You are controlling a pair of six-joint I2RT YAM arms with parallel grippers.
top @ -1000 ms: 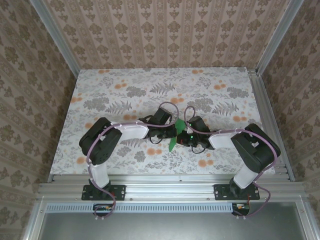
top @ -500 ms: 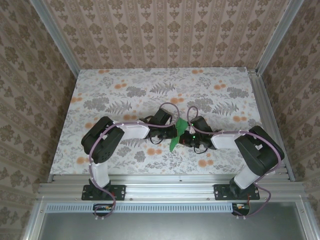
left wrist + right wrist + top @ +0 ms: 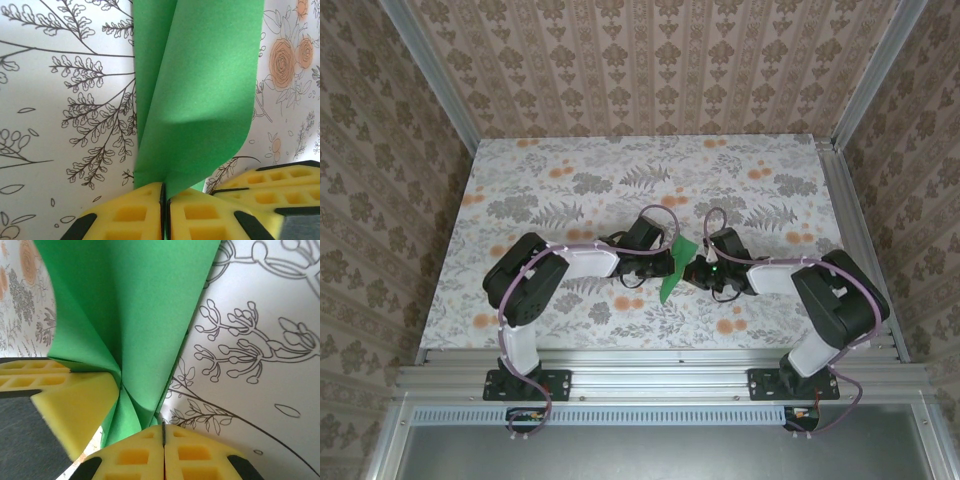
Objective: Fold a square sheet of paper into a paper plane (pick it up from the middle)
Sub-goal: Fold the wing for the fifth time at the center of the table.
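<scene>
Pinches the creased green square sheet of paper (image 3: 675, 268) upright above the floral tabletop (image 3: 570, 180), near its middle, with the left gripper (image 3: 165, 192) and the right gripper (image 3: 163, 432) clamped shut side by side on its lower edge.

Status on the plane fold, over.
Left gripper shut on the green sheet. Right gripper shut against it, grip unclear. Sheet creased, upright between both grippers.

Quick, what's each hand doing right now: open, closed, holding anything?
Left hand: closed, pinching the folded green paper.
Right hand: closed, right at the paper's fold; whether it grips the paper cannot be told.
</scene>
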